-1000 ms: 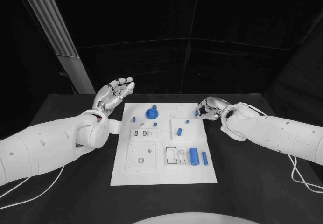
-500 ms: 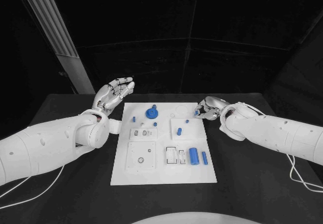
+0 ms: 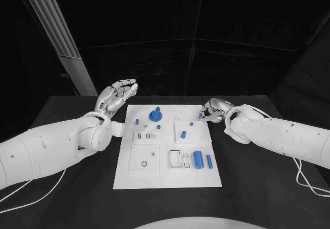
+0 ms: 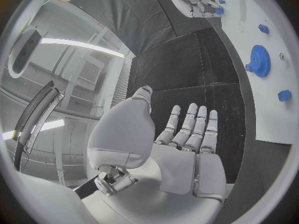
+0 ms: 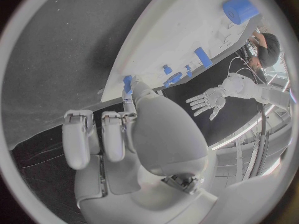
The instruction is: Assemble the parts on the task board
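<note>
The white task board (image 3: 168, 176) lies in the middle of the black table. On it are a blue gear (image 3: 155, 115) at the far end, a blue cylinder (image 3: 198, 159) with a thin blue bar (image 3: 209, 161) beside it, and several small blue pieces. My right hand (image 3: 216, 110) is at the board's far right edge, fingers curled, pinching a small blue part (image 3: 201, 114). The right wrist view shows that part (image 5: 127, 82) between the fingertips of the right hand (image 5: 124, 134), close to the board's edge (image 5: 181, 30). My left hand (image 3: 117, 95) is raised beyond the far left corner, fingers spread, holding nothing.
White sockets and slots (image 3: 179, 159) sit among the parts on the board. In the left wrist view the left hand (image 4: 187, 134) is over bare table beside the board (image 4: 274, 99), with the gear (image 4: 259, 60) and the right hand (image 4: 196, 2) beyond. A white cable (image 3: 306, 179) trails at the right.
</note>
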### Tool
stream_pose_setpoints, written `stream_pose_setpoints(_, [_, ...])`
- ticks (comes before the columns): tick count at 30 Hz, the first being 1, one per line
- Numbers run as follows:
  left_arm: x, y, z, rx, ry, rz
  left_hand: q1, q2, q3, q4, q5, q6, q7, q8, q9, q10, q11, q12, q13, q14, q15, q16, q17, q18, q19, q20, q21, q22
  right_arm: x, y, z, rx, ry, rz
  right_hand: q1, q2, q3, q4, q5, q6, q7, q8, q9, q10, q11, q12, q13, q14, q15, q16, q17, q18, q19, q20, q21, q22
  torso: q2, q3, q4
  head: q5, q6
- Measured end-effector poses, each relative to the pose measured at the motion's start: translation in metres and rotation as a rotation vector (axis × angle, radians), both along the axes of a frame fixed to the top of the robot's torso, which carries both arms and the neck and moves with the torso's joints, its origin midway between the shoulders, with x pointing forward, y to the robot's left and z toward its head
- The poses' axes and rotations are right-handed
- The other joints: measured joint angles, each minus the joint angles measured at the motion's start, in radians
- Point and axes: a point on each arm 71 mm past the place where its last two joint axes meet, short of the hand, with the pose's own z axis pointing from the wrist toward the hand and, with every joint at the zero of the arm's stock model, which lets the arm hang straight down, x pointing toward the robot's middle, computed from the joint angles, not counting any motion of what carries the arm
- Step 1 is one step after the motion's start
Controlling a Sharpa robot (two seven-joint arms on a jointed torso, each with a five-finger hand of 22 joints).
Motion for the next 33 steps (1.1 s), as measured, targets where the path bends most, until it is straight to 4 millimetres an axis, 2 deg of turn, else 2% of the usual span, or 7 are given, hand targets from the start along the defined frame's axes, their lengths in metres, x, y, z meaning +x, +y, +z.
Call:
stream_pose_setpoints(10, [0.0, 0.001, 0.0, 0.001, 0.0, 0.001, 0.0, 0.0, 0.0, 0.0, 0.0, 0.0, 0.0, 0.0, 0.0, 0.0, 0.0, 0.0, 0.0, 0.0, 0.0, 0.0, 0.0, 0.0, 0.0, 0.0, 0.0, 0.0, -0.006, 0.004, 0.009, 0.042, -0.093, 0.021, 0.004, 0.003, 0.003, -0.003, 0.002, 0.003, 0.003, 0.001, 0.0, 0.0, 0.0, 0.0, 0.0, 0.001, -0.001, 0.0, 0.0, 0.0, 0.0, 0.0, 0.0, 0.0, -0.001, 0.0002, -0.0005, 0.006, 0.007])
stream_pose_setpoints(14, [0.0, 0.0, 0.0, 0.001, -0.001, 0.002, 0.0, 0.0, 0.0, 0.0, 0.0, 0.0, 0.0, 0.0, 0.0, 0.0, 0.0, 0.0, 0.0, 0.0, 0.0, 0.0, 0.0, 0.0, 0.0, 0.0, 0.0, 0.0, -0.012, 0.008, 0.019, 0.069, -0.138, 0.041, 0.005, 0.004, 0.003, -0.003, 0.002, 0.004, 0.004, 0.0, 0.0, 0.0, 0.0, 0.0, 0.0, 0.001, -0.001, 0.0, 0.0, 0.0, 0.0, 0.0, 0.0, 0.0, -0.002, -0.0006, -0.0006, 0.007, 0.007])
stream_pose_setpoints(18, [0.001, -0.001, 0.0, 0.001, -0.001, 0.0, 0.0, 0.0, 0.0, 0.0, 0.0, 0.0, 0.0, 0.0, 0.0, 0.0, 0.0, 0.0, 0.0, 0.0, 0.0, 0.0, 0.0, 0.0, 0.0, 0.0, 0.0, 0.0, -0.015, 0.018, 0.037, 0.097, -0.18, 0.072, 0.006, 0.006, 0.004, -0.007, 0.004, 0.004, 0.004, -0.002, 0.0, 0.0, 0.0, 0.0, 0.0, 0.001, -0.001, 0.0, 0.0, 0.0, 0.0, 0.0, 0.0, 0.0, -0.002, -0.0015, -0.0004, 0.006, 0.006])
stream_pose_setpoints(25, [0.002, -0.002, 0.0, 0.002, -0.002, 0.0, 0.0, 0.0, 0.0, 0.0, 0.0, 0.0, 0.0, 0.0, -0.001, 0.0, 0.0, 0.0, 0.0, 0.0, 0.0, 0.0, 0.0, 0.0, 0.0, 0.0, 0.0, 0.0, -0.026, 0.048, 0.053, 0.146, -0.192, 0.14, 0.011, 0.003, 0.002, -0.01, 0.008, 0.007, 0.007, -0.005, 0.0, 0.0, 0.0, 0.0, 0.0, 0.001, -0.001, 0.0, 0.0, 0.0, 0.0, 0.0, 0.0, 0.0, -0.002, -0.0016, 0.0008, 0.009, 0.009])
stream_pose_setpoints(33, [0.002, -0.003, 0.0, 0.002, -0.002, 0.0, 0.0, 0.0, 0.0, 0.0, 0.0, 0.0, 0.0, 0.0, -0.001, 0.0, 0.0, 0.0, 0.0, 0.0, 0.0, 0.0, 0.0, 0.0, 0.0, 0.0, 0.0, 0.0, -0.04, 0.095, 0.057, 0.189, -0.146, 0.218, 0.011, 0.003, -0.001, -0.013, 0.008, 0.008, 0.008, -0.008, 0.0, -0.004, 0.004, 0.0, 0.0, 0.001, -0.001, 0.0, 0.0, 0.0, 0.0, 0.0, 0.0, 0.0, -0.002, -0.0015, 0.0009, 0.038, 0.004])
